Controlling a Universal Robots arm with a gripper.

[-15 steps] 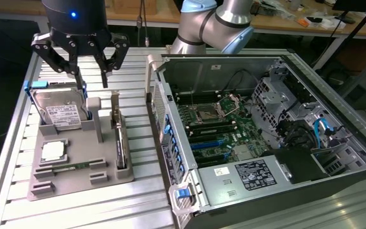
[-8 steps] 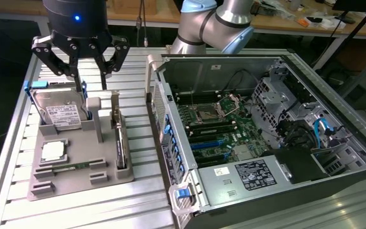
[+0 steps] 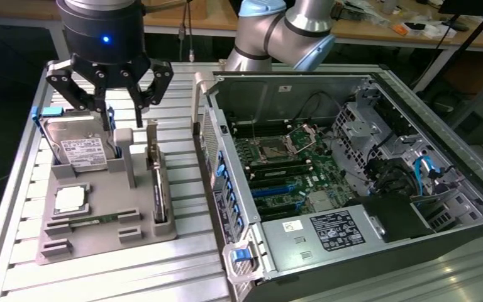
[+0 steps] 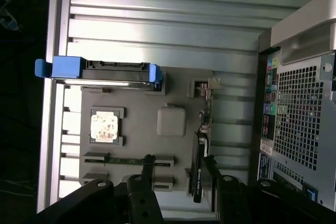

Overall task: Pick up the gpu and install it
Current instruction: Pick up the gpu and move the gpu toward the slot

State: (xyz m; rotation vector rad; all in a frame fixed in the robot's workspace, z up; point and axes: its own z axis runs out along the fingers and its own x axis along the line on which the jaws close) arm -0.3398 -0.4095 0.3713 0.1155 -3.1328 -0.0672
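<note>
The jaws are held apart, empty, above the grey fixture (image 3: 99, 242). The gpu (image 3: 159, 195) is stood on edge along the fixture's side nearest the computer case (image 3: 292, 85).

pincer open, aimed straight down
the pincer (image 3: 122, 121) hangs near ten o'clock in the exterior view, fingers (image 3: 153, 82) spread wide and holding nothing; the arm's grey elbow (image 3: 285, 28) bends at twelve o'clock.

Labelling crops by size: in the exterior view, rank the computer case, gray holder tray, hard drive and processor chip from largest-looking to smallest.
1. computer case
2. gray holder tray
3. hard drive
4. processor chip
</note>
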